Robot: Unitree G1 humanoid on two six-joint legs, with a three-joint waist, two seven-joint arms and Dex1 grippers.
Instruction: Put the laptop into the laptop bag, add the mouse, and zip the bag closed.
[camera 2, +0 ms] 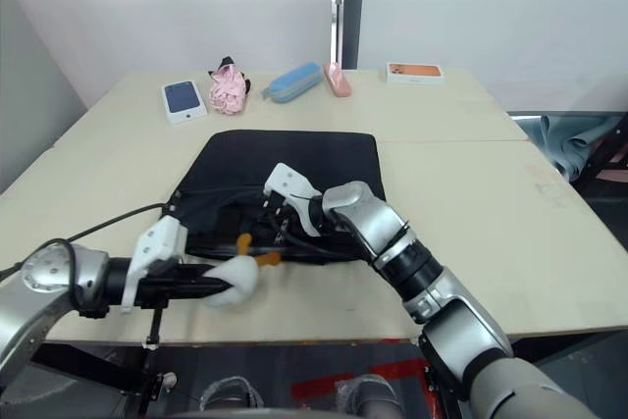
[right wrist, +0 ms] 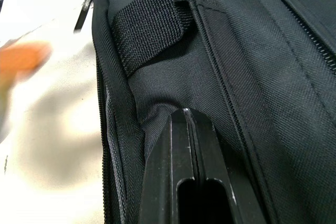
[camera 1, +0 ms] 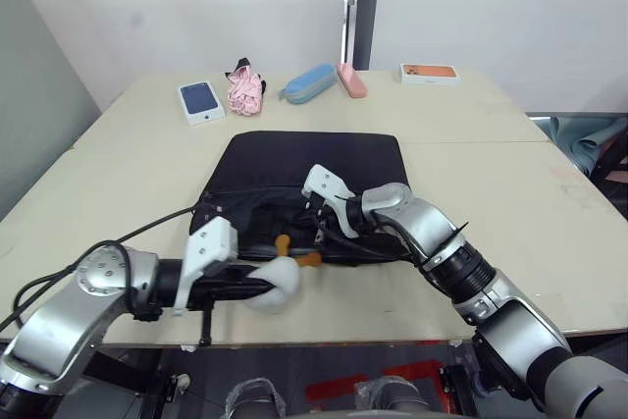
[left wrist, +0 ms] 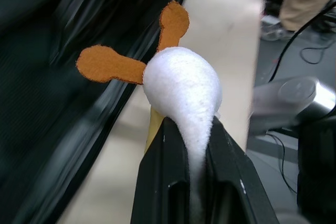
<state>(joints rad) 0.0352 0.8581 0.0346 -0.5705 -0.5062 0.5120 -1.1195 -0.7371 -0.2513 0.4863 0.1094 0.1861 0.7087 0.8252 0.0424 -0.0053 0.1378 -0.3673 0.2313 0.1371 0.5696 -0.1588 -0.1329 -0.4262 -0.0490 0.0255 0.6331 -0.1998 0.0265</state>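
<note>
**Inspector:** State the step and how you mean to do it.

**Operator:** Judged to be the zipping. My left gripper is clamped on a white puff with two orange tabs, just off the near edge of the bag. I take the puff for the zip's pull, though its join to the slider cannot be seen. To do it well, I should draw the puff along the bag's near edge, low and in line with the zip, not lifting away from it. The other hand should pin the fabric so the bag does not slide with the pull.

**Inspector:** Right hand?

**Operator:** My right gripper has its fingers together, tips pressed onto the bag's near face, just beside a strap. No cloth is visible between them.

**Inspector:** Poses, and the bag?

**Operator:** Left forearm lies along the bag's near side, wrist level. Right arm reaches in from the bag's right, elbow bent, wrist angled down. The bag lies flat on the table.
</note>
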